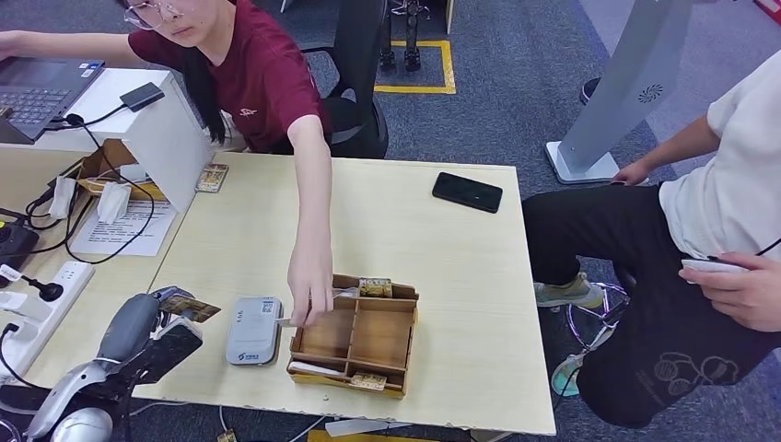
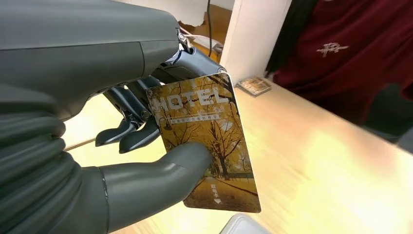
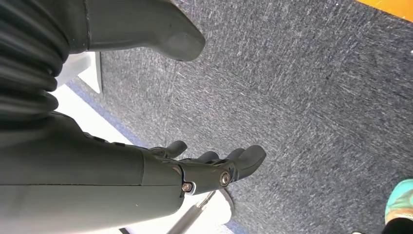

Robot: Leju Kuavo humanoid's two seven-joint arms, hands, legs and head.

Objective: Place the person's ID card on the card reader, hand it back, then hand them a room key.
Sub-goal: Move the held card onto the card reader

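My left hand [image 1: 164, 324] hovers at the table's near left corner, pinching a golden room key card [image 1: 190, 307] between thumb and fingers. Up close the card [image 2: 214, 122] reads MOTEL over autumn trees. The grey-white card reader [image 1: 253, 330] lies just right of that hand. A person in a red shirt reaches an arm over the table; their hand [image 1: 310, 287] is between the reader and a wooden compartment box [image 1: 355, 339] and holds a thin white card edge [image 1: 286, 321]. My right hand [image 3: 204, 168] hangs over grey carpet, fingers apart and holding nothing.
A black phone [image 1: 467, 191] lies at the table's far right. A second person [image 1: 728, 212] sits at the right. A laptop [image 1: 37, 87], cables and a power strip [image 1: 41, 308] crowd the left desk. More key cards [image 1: 375, 287] sit in the box.
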